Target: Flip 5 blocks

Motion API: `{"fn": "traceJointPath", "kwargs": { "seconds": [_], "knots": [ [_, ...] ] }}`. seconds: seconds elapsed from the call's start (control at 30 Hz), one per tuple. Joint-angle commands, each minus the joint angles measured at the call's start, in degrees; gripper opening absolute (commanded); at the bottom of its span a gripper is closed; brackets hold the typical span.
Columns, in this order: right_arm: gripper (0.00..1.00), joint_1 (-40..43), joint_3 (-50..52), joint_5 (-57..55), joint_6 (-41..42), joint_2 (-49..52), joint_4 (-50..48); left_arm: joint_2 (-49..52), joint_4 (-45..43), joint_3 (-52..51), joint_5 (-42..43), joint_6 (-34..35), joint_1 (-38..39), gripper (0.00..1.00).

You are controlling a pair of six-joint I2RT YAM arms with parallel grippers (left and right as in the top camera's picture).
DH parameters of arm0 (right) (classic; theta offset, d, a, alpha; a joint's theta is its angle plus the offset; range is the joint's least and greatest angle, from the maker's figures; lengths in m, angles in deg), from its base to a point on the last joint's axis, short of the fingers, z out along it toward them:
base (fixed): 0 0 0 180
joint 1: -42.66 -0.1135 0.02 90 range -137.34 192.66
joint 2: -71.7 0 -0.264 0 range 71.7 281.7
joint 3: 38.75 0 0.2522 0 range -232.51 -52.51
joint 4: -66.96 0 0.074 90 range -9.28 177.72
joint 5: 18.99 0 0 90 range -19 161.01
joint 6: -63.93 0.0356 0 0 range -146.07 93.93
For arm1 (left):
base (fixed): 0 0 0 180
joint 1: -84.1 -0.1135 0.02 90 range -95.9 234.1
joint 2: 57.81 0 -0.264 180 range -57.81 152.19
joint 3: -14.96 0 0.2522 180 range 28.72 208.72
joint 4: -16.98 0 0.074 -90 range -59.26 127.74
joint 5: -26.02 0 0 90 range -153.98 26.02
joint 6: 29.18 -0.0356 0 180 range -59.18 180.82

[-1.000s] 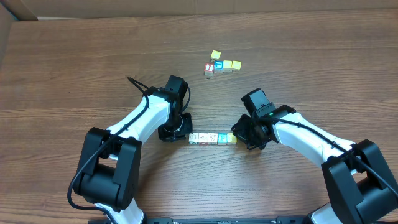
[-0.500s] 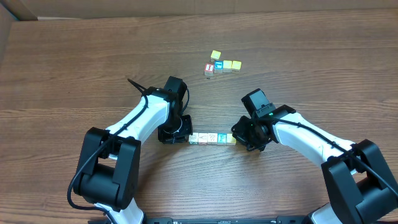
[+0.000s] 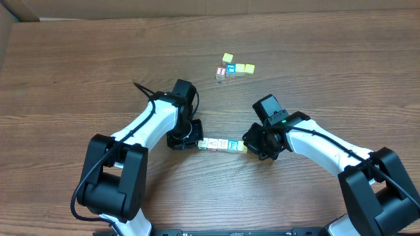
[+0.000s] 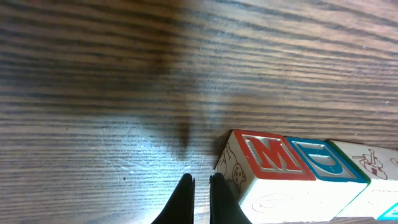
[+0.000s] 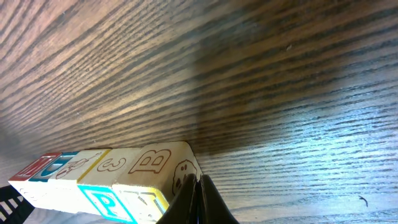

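The blocks [image 3: 222, 144] lie in one straight row on the wooden table, squeezed between my two grippers. My left gripper [image 3: 194, 140] is shut and empty at the row's left end. In the left wrist view its tips [image 4: 200, 182] rest beside the end face of the red "M" block [image 4: 267, 155], followed by a blue-bordered block [image 4: 323, 159] and a plain one [image 4: 370, 163] with a brown drawing. My right gripper [image 3: 249, 144] is shut and empty at the right end. There its tips [image 5: 198, 182] press the end face of the "B" block [image 5: 158, 163], beside the "3" block [image 5: 111, 167] and a blue "P" face [image 5: 106, 202].
A second cluster of small cubes [image 3: 236, 67] sits at the back, past the row: a red "I" cube [image 3: 221, 72], a blue one and yellow ones. The table's far edge [image 3: 197, 18] runs along the top, with cardboard at the upper left corner.
My right gripper has edged slightly left against the row, nudging the blocks a little toward the left gripper. The left arm has barely moved.
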Motion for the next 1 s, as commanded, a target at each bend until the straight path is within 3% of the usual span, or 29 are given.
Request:
{"fn": "traceJointPath", "kwargs": {
  "seconds": [0.0,0.97],
  "knots": [
    [0.04,-0.5,0.4,0.6,1.1,0.2,-1.2,0.3,-0.9,-0.2,1.4,-1.2,0.0,0.04],
    [0.04,-0.6,0.4,0.9,1.7,0.2,-3.7,0.3,-2.3,-0.2,-0.3,-1.7,0.0,0.04]
  ]
}}
